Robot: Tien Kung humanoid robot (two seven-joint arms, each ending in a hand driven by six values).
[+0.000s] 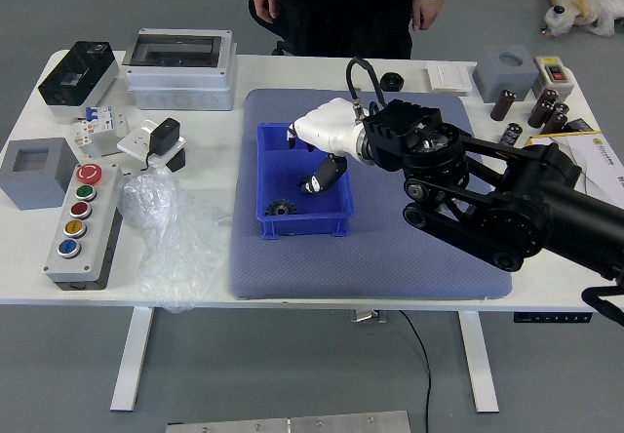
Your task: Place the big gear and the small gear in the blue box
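In the blue box (304, 226): big gear (282, 208), black, round, toothed all round its edge, near the near-left corner.
Small gear: cannot be made out; a dark piece (304, 186) shows beside a fingertip inside the box, partly covered, identity uncertain.
Box form: rectangular, open-topped, blue walls; sits on the mat.
Right hand (336, 129): above the box's far right part, white covering over the back, black digits spread apart, nothing seen between them.
Right arm: black, glossy jointed segments, reaching in from the right; a black cable loops up at the wrist.
Mat (380, 267): blue-grey, rounded corners, flat on the white table (210, 150).
Button box (84, 228): grey, oblong; round red, green, yellow and blue caps in a row.
Bag (166, 238): clear crinkled plastic, beside the button box.
Block (37, 175): grey, square-edged, matte.
Enclosure (180, 67): pale grey casing, dark see-through window.
Person: dark clothing, at the far side; both hands (264, 2) hang low, off the table.
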